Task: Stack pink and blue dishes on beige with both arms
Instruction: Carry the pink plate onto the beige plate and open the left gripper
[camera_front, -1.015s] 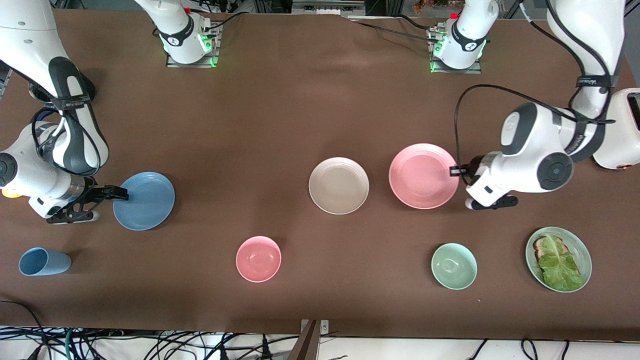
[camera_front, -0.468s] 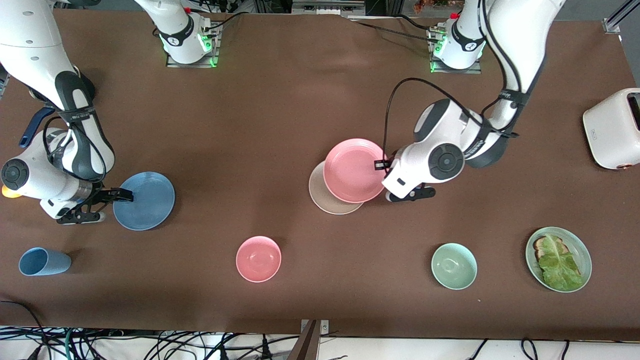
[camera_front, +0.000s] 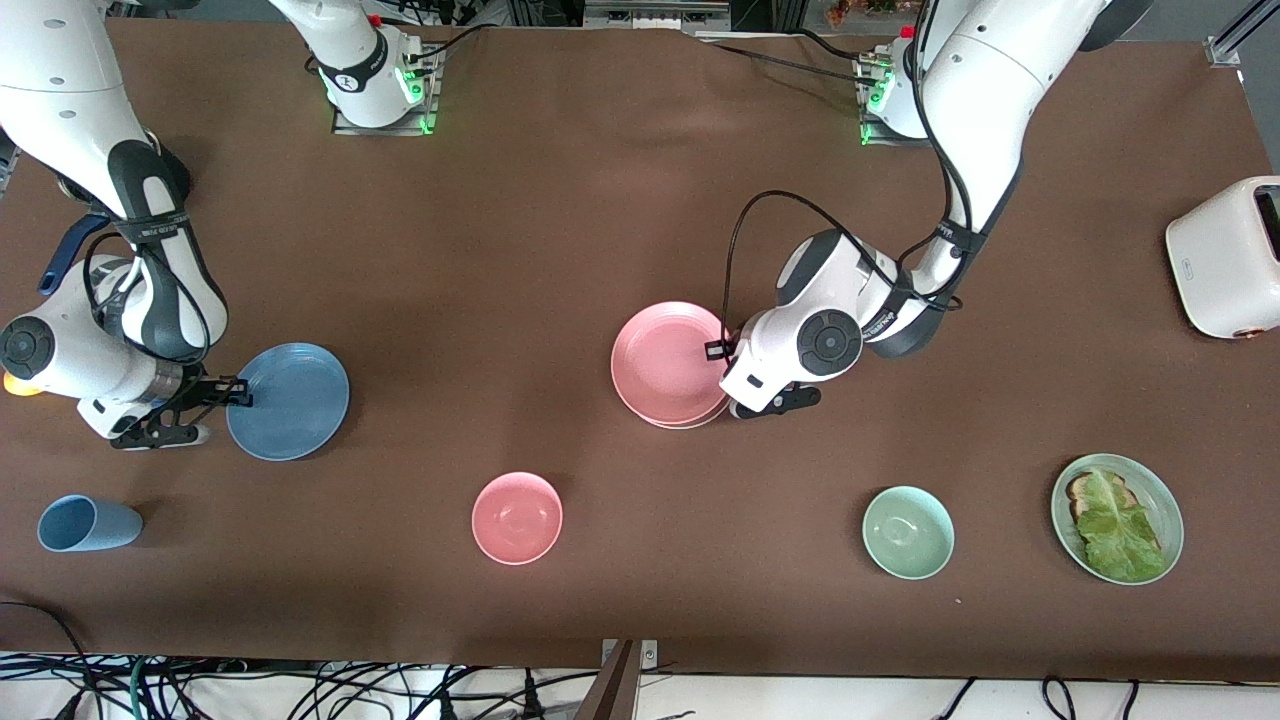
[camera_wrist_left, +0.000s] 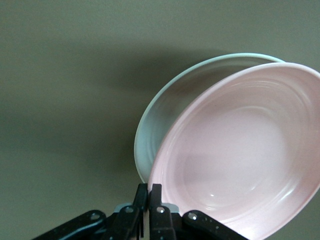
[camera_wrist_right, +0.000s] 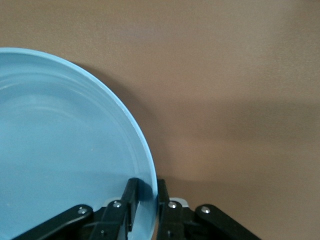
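The pale pink plate (camera_front: 665, 362) lies over the beige plate (camera_front: 692, 423) at the table's middle and covers nearly all of it; only a thin beige rim shows. My left gripper (camera_front: 722, 352) is shut on the pink plate's rim at the side toward the left arm's end. In the left wrist view the pink plate (camera_wrist_left: 240, 155) tilts above the pale rim of the beige plate (camera_wrist_left: 162, 117), gripper (camera_wrist_left: 149, 195) clamped on its edge. The sky-blue plate (camera_front: 288, 402) rests on the table toward the right arm's end. My right gripper (camera_front: 238, 392) is closing, its fingers straddling the blue plate's (camera_wrist_right: 65, 150) rim, gripper (camera_wrist_right: 146, 192).
Nearer the front camera stand a blue cup (camera_front: 88, 523), a small pink bowl (camera_front: 517, 518), a mint-green bowl (camera_front: 908, 532) and a green plate with toast and lettuce (camera_front: 1117, 518). A white toaster (camera_front: 1225, 258) sits at the left arm's end.
My left gripper carried the pink plate from beside the beige plate to over it, now almost covering it. My right gripper came down at the blue plate's rim and began to close; that plate stayed put.
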